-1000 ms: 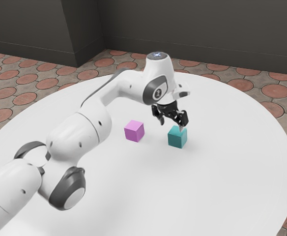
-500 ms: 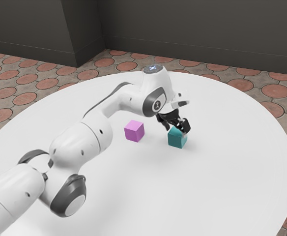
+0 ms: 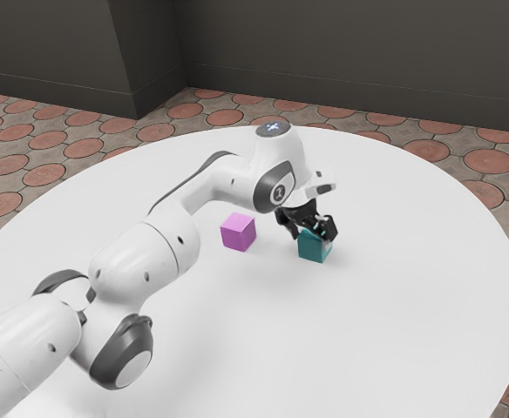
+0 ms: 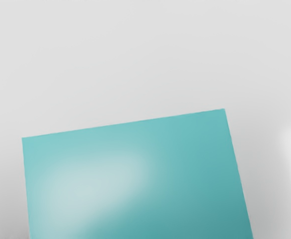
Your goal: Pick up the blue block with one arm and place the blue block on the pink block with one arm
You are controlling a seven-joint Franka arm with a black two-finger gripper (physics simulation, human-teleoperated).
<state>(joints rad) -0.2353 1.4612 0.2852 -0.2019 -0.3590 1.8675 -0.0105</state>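
Claw (image 3: 309,228) low over the blue block (image 3: 315,249)
It sat right beneath the claw on the worktop (image 3: 394,305); whether the claw gripped it was unclear

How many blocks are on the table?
2. The blue block sits under the tool; the pink block stands apart, toward the exterior view's left. The arm could hide more.
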